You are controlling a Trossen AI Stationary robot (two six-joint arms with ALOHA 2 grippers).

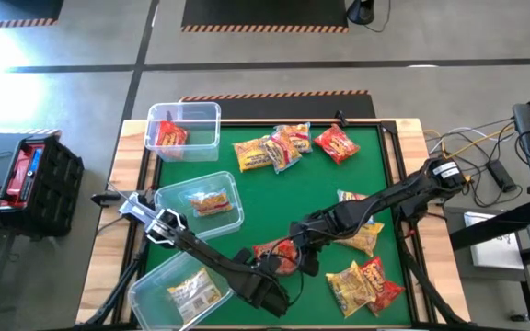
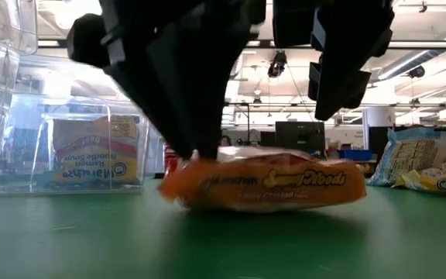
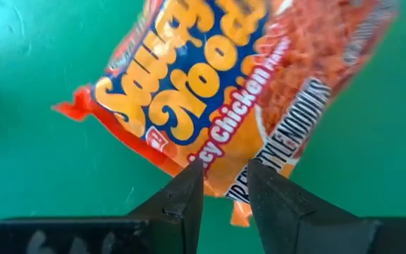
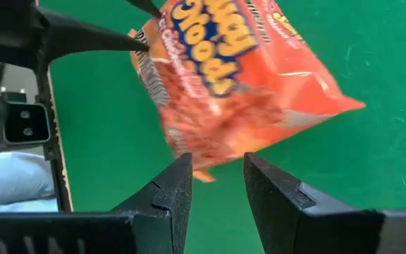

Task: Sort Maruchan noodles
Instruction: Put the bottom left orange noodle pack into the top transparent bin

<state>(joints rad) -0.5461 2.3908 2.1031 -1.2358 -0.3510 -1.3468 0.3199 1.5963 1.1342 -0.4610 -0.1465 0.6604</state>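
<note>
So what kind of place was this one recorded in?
Probably a robotics lab or workshop: a green-topped work table on a bare concrete floor with hazard-striped mats, ceiling strip lights and monitors behind.

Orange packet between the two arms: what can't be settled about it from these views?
- Orange packet, high view: both arms cover part of it.
- Left gripper, left wrist view: its fingers straddle the packet's edge; contact is unclear.
- Right gripper, right wrist view: it hangs open near the packet's opposite end; height above it is unclear.
- Low view: a finger hides part of its top edge.
</note>
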